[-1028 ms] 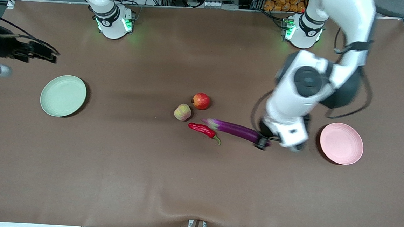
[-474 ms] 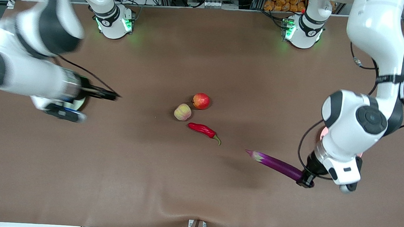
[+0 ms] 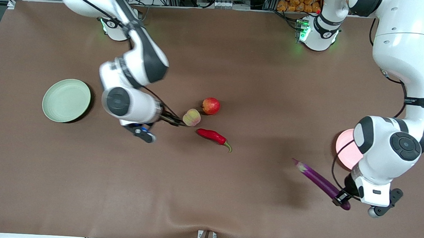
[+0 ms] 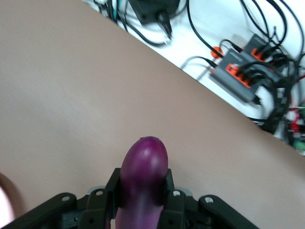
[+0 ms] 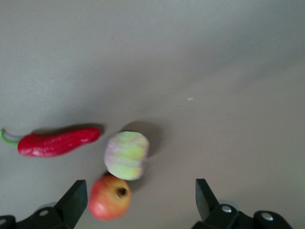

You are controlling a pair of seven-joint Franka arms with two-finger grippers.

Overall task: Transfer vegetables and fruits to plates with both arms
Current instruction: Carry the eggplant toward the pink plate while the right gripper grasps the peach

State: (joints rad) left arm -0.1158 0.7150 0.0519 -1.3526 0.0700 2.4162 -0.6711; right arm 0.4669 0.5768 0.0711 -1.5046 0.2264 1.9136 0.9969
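Note:
My left gripper is shut on the thick end of the long purple eggplant, held in the air over bare table beside the pale pink plate, which the left arm partly hides. The left wrist view shows the eggplant clamped between the fingers. My right gripper is open over the table next to the peach-like fruit. The red fruit and the red chili pepper lie close by. In the right wrist view the peach-like fruit and the red fruit lie ahead of my open right gripper. The pale green plate holds nothing.
A brown cloth covers the table. Cables and power boxes lie off the table's edge, as the left wrist view shows. The arm bases stand along the edge farthest from the front camera.
The left arm has carried the eggplant from the middle of the table to beside the pink plate. The right arm has swung from the table's end, past the green plate, to the fruits.

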